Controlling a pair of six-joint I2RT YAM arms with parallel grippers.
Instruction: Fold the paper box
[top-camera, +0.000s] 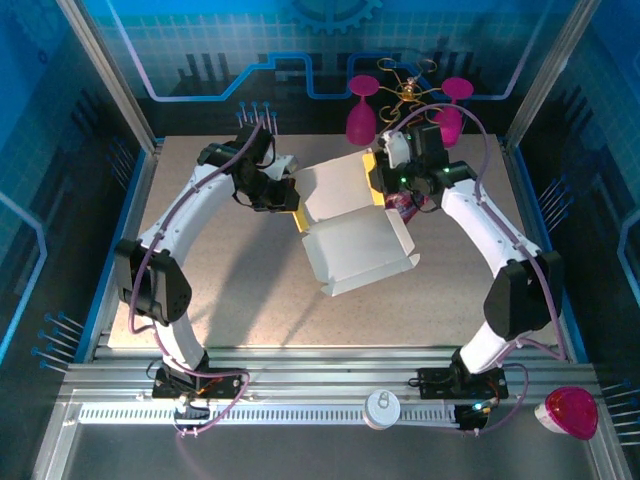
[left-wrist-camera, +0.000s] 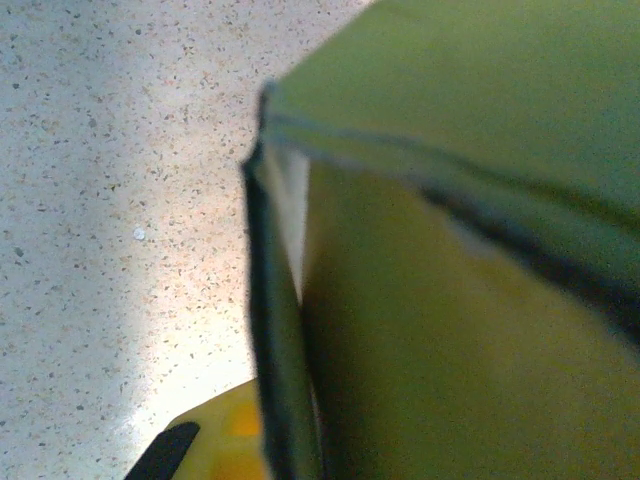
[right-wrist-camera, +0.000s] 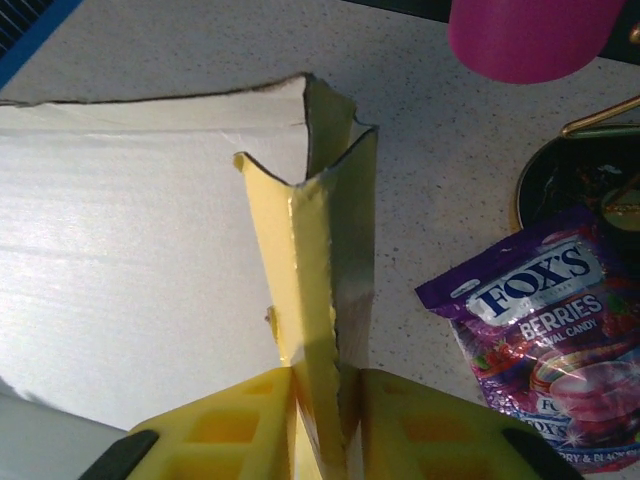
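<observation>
Two grippers: both pinched on the paper box (top-camera: 355, 235), probably so its walls stay up while the creases set.
Left gripper (top-camera: 288, 196): closed on the box's left wall, steadying it.
Right gripper (right-wrist-camera: 325, 385): clamped on an upright yellow flap.
Box spot: mid tabletop (top-camera: 250, 310), toward the far edge.

White links (top-camera: 183, 215), black joints (top-camera: 152, 285), purple cables (top-camera: 484, 140), yellow claw fingers (right-wrist-camera: 230, 430).

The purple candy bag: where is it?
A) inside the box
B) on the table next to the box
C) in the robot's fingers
B: the purple candy bag lies flat on the table, just outside the yellow wall of the paper box.
</observation>
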